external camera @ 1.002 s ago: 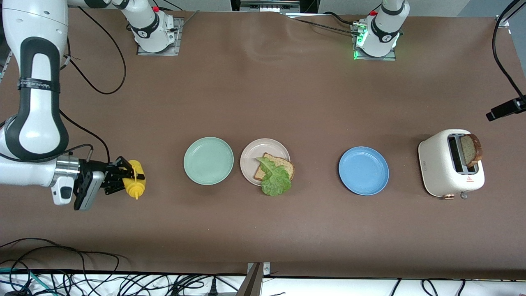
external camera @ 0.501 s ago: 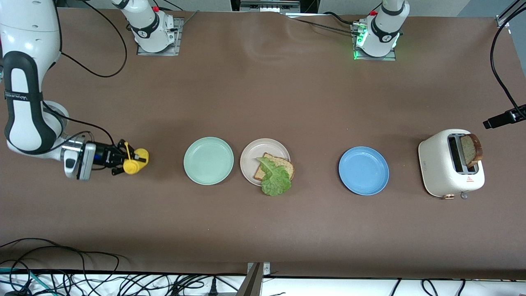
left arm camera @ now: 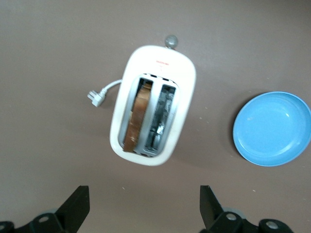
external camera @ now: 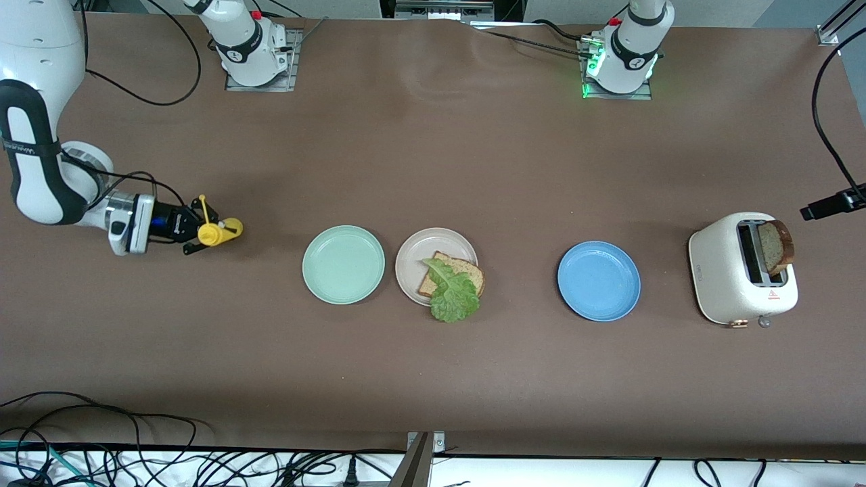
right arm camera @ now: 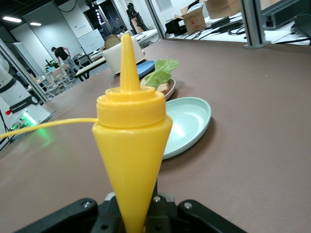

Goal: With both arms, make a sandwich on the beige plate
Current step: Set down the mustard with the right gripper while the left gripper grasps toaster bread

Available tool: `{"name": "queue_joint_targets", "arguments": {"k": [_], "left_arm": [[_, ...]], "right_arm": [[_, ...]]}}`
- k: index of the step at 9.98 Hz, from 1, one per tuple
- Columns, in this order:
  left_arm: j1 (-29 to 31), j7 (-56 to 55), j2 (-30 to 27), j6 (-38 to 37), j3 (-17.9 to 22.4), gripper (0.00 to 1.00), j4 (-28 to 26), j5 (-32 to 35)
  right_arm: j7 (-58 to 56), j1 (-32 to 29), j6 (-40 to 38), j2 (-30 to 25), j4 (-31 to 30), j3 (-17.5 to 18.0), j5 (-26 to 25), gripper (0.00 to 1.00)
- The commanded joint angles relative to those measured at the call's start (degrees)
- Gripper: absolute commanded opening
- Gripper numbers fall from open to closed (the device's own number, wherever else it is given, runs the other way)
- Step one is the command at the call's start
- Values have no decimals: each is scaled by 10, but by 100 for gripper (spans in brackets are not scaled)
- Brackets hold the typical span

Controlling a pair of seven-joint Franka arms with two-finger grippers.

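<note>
Work surface: 1 table (external camera: 433, 149) covered in a matte brown sheet, faintly creased near the arm bases. At the table edge nearest the front camera, a white ledge carries a tangle of black cables (external camera: 101, 453) and 1 metal bracket (external camera: 423, 450). The right wrist view shows an open lab: ceiling strip lights (right arm camera: 14, 19), a whiteboard (right arm camera: 92, 41), cardboard boxes (right arm camera: 194, 17) on a bench, an aluminium frame post (right arm camera: 252, 22), and 1 person (right arm camera: 62, 52) standing well apart from the table.
</note>
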Motion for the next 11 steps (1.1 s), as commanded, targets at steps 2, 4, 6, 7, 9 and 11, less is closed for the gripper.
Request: {"name": "queue_joint_targets", "arguments": {"k": [2, 4, 6, 7, 9, 11], "left_arm": [[13, 29, 7, 83, 0, 100, -68, 12], [8, 29, 30, 122, 0, 100, -75, 12], [6, 45, 34, 205, 0, 100, -137, 14], [7, 81, 34, 242, 0, 100, -161, 14], [12, 114, 39, 267, 0, 100, -170, 14], [14, 115, 53, 268, 0, 100, -170, 14]], "right_arm": [[-67, -7, 23, -28, -62, 6, 13, 0], [-88, -10, 29, -24, -71, 5, 13, 0], [-165, -11, 31, -22, -70, 5, 13, 0], [-213, -11, 36, -21, -70, 5, 13, 0], [-281, -21, 29, -13, -74, 6, 13, 0], [-310, -29, 15, 10, -75, 6, 26, 0]]}}
